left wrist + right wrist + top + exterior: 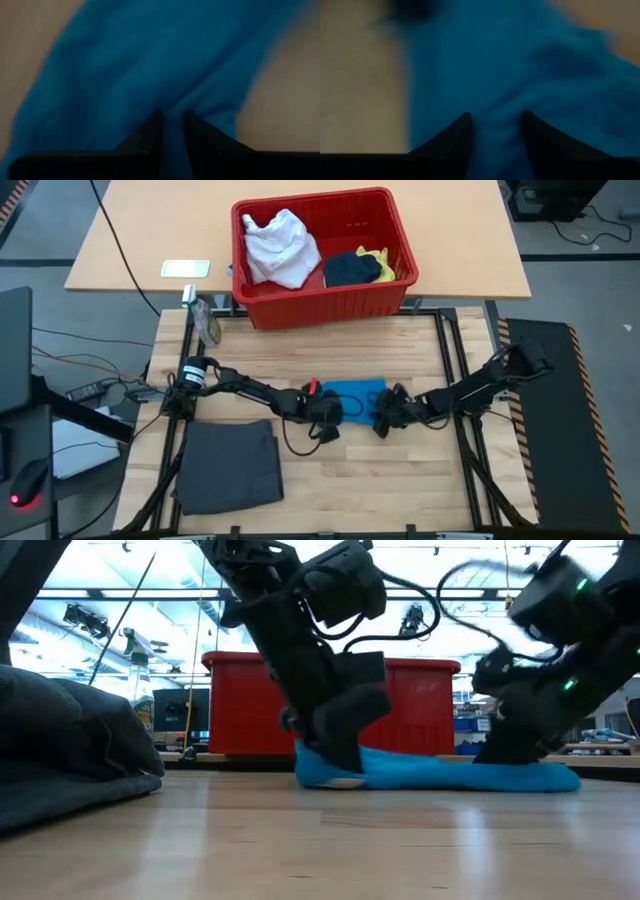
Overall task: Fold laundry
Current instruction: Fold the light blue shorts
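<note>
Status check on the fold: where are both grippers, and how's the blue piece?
Left gripper pinching blue garment at its left edge. Right gripper down on its right edge, cloth between its fingers. Grey garment folded front-left. Nothing blocking.

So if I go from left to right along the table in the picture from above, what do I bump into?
Dark grey garment → left gripper → bright blue garment → right gripper. Both grippers sit at the blue garment's edges, one on each side.
</note>
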Robot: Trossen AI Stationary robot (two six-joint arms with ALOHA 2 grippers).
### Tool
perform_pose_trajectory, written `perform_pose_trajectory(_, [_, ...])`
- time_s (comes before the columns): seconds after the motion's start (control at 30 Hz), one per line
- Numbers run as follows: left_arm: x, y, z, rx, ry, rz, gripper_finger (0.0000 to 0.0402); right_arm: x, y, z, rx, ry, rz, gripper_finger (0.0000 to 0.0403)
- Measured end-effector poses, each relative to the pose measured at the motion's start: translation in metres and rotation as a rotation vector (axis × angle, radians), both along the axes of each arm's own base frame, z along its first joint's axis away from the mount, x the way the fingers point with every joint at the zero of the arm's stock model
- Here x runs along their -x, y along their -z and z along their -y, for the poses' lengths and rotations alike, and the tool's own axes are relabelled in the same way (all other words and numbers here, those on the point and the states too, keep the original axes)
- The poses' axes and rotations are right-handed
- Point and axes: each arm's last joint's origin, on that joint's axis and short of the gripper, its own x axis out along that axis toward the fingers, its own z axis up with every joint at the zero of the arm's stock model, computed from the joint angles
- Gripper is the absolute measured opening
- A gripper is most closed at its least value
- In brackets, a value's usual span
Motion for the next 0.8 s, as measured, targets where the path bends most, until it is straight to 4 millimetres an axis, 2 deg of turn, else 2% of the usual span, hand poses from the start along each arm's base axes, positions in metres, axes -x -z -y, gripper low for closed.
perform_pose_trajectory(0.1, [0.005,-0.001,-0.012,-0.144,-0.053,-0.056,0.0084,-0.002,-0.009,-0.015,-0.084,-0.188,0.064,0.0181])
perform_pose_trajectory(0.23, [0.006,-0.004,-0.023,-0.181,-0.095,-0.056,0.0084,-0.005,-0.022,-0.028,-0.110,-0.333,0.176,0.0181])
perform_pose_trajectory(0.4, [0.007,-0.004,-0.023,-0.182,-0.097,-0.059,0.0084,-0.004,-0.023,-0.024,0.030,-0.235,0.185,0.0178])
perform_pose_trajectory(0.53, [0.008,-0.004,-0.020,-0.171,-0.105,-0.059,0.0084,0.000,-0.013,-0.016,0.130,-0.149,0.100,0.0176])
perform_pose_trajectory(0.67, [0.003,-0.004,-0.024,-0.168,-0.114,-0.013,0.0084,-0.003,-0.002,-0.008,0.130,-0.076,0.064,0.0176])
perform_pose_trajectory(0.8, [-0.005,-0.006,-0.039,-0.190,-0.081,0.032,0.0084,-0.015,0.005,-0.004,0.054,-0.042,0.130,0.0176])
